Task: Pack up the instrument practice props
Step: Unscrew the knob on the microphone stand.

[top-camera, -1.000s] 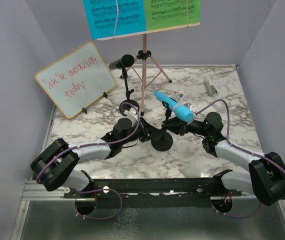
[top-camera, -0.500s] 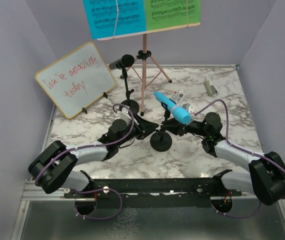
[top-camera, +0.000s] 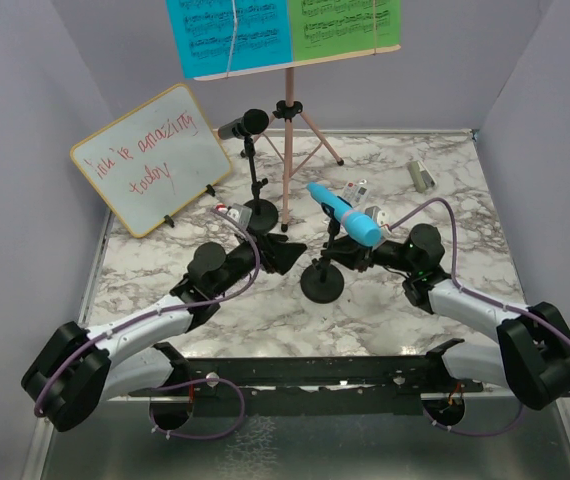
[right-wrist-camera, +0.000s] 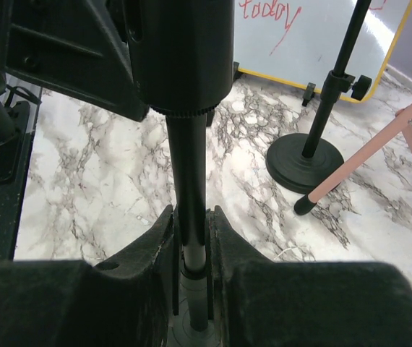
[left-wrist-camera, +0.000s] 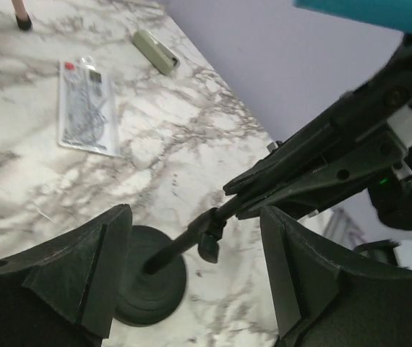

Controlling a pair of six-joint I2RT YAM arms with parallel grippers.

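Observation:
The blue microphone (top-camera: 346, 214) rests tilted in the clip of the near mic holder, whose round base (top-camera: 323, 284) stands on the marble table. My right gripper (top-camera: 351, 259) is shut on that holder's pole (right-wrist-camera: 191, 181), well above the base. My left gripper (top-camera: 293, 256) hangs open to the left of the holder, and the pole (left-wrist-camera: 191, 242) and base (left-wrist-camera: 148, 285) show between its fingers (left-wrist-camera: 83, 267) without touching them. The black microphone (top-camera: 246, 124) sits on the far holder (top-camera: 260, 212). Behind stands the pink tripod music holder (top-camera: 287, 130) with a blue sheet (top-camera: 227, 32) and a green sheet (top-camera: 345, 22).
A yellow-framed whiteboard (top-camera: 151, 157) leans at the back left. A small grey-green block (top-camera: 421, 176) lies at the back right, and a clear plastic packet (left-wrist-camera: 83, 108) lies near it. Purple walls close in three sides. A tripod leg (right-wrist-camera: 365, 163) ends close to the far holder's base (right-wrist-camera: 303, 163).
My left gripper has opened and drawn back to the left, off the near mic holder. The right gripper and the blue microphone have stayed where they were.

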